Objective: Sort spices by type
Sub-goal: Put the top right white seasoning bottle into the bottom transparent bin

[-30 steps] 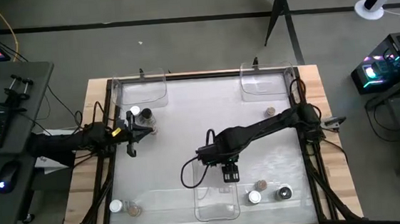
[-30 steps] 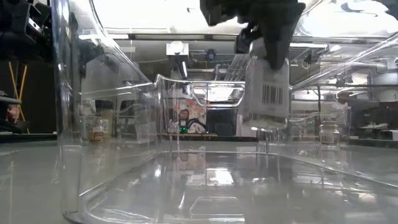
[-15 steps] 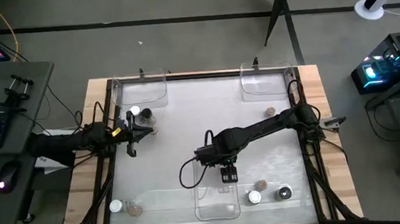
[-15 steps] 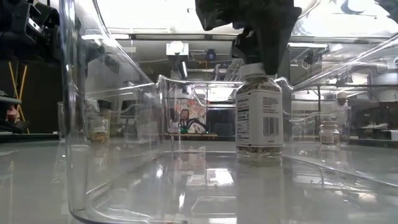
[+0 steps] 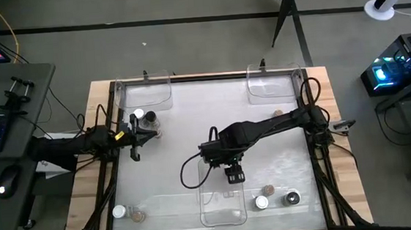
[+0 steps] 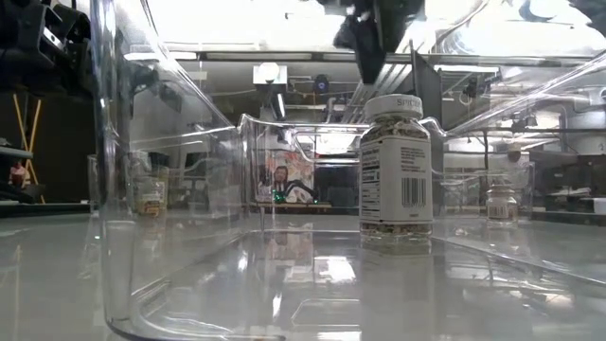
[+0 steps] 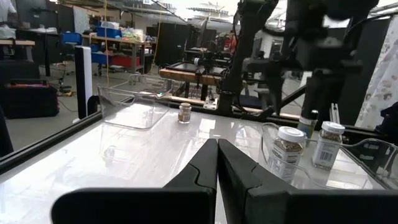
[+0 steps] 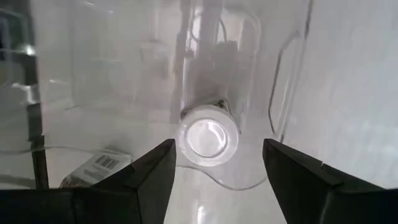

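Note:
A white-capped spice jar [image 6: 396, 166] stands upright on the floor of the clear near-centre tray [image 5: 224, 216]. In the right wrist view its cap [image 8: 208, 138] shows from above. My right gripper [image 6: 374, 38] hangs open just above this jar, with a finger on either side and touching nothing. My left gripper [image 5: 135, 135] waits shut near the table's left side, just short of two jars [image 7: 288, 149] [image 7: 328, 143]. Other small jars stand loose on the table, at the near left [image 5: 117, 211], the near right [image 5: 269, 190] and the far right [image 5: 275, 114].
Clear trays sit at the far left [image 5: 145, 94] and far right [image 5: 273, 84] corners. Three jars [image 5: 262, 202] [image 5: 291, 198] stand close to the near-centre tray's right wall. A keyboard and mouse lie on a side desk left of the table.
My right gripper has lowered the white-capped jar, which hung tilted above the tray, onto the tray floor, where it now stands upright. The gripper has let go and risen clear of the cap, drifting slightly toward the far edge.

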